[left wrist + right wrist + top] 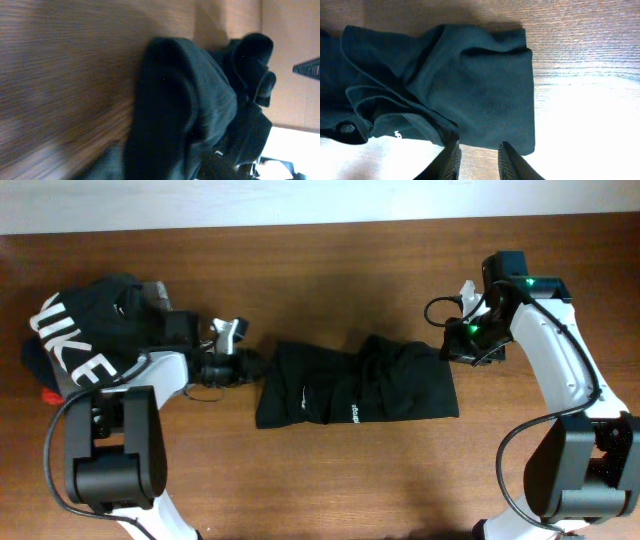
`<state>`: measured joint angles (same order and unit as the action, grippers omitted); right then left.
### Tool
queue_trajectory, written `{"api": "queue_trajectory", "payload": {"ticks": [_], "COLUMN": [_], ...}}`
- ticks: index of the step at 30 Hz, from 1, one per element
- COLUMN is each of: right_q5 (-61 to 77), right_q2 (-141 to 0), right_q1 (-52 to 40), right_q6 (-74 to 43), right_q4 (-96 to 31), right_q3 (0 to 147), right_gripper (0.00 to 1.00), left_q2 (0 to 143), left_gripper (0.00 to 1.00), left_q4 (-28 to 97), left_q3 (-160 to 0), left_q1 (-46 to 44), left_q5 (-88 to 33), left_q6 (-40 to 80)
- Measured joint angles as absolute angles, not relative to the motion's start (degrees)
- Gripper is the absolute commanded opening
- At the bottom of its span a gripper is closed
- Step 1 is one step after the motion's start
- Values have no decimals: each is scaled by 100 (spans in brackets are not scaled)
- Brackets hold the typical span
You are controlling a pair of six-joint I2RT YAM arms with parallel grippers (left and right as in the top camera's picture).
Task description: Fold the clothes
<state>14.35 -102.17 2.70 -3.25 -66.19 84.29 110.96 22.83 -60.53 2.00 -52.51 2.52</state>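
The clothes, a plain black T-shirt (355, 385), lie in a long, rumpled band across the middle of the wooden table (330, 270), with a small white logo (308, 392) facing up. My left gripper (255, 366) is at the shirt's left edge. The left wrist view is blurred and partly filled with dark fabric (190, 100), and its fingers do not show. My right gripper (447, 352) hovers at the shirt's upper right corner. In the right wrist view its fingers (451, 160) stand apart over bare wood, just short of the fabric's edge (470, 85), with nothing between them.
A black garment with big white NIKE letters (75, 340) is heaped at the far left beside the left arm. A grey piece (152, 292) lies behind it and something red (48, 393) peeks out below it.
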Motion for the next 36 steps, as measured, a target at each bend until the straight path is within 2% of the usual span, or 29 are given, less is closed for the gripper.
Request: {"api": "queue_trajectory", "payload": {"ticks": [7, 11, 12, 13, 16, 17, 18, 20, 22, 28, 34, 36], "right_q5": [1435, 1435, 1435, 1435, 1435, 1435, 1435, 1435, 1435, 1435, 1433, 1435], "right_q2": [-10217, -10217, -10217, -10217, -10217, -10217, -10217, -10217, -10217, -10217, -10217, -10217], "right_q1": [270, 270, 270, 270, 270, 270, 270, 270, 270, 270, 270, 270], "right_q6": [-322, -320, -322, -322, -318, -316, -320, -322, -320, -320, -320, -320], "right_q4": [-6622, -6619, -6617, -6617, -6606, -6604, -6604, -6608, -6617, -6646, -6696, -6713], "right_q3": [8427, 8427, 8429, 8429, 8427, 8427, 8427, 8429, 8429, 8429, 8429, 8429], "right_gripper": [30, 30, 30, 30, 30, 30, 30, 30, 30, 30, 30, 30], "left_q2": [11096, 11096, 11096, 11096, 11098, 11102, 11113, 11137, 11177, 11238, 11240, 11227], "left_gripper": [86, 87, 87, 92, 92, 89, 80, 37, 3, 1, 1, 0], "left_q4": [3039, 3402, 3380, 3332, 2974, 2864, 2753, 2648, 2611, 3105, 5094, 6130], "left_q3": [-6058, -6058, -6058, -6058, -6058, -6058, -6058, -6058, -6058, -6173, -7205, -8178], "left_q1": [290, 185, 132, 56, -285, -390, -510, -760, -952, -961, -628, -565], "left_q5": [-5256, -5249, -5247, -5240, -5218, -5199, -5129, -4877, -4606, -4281, -3870, -3295], "left_q6": [259, 246, 246, 246, 266, 276, 309, 443, 585, 751, 370, 95]}}
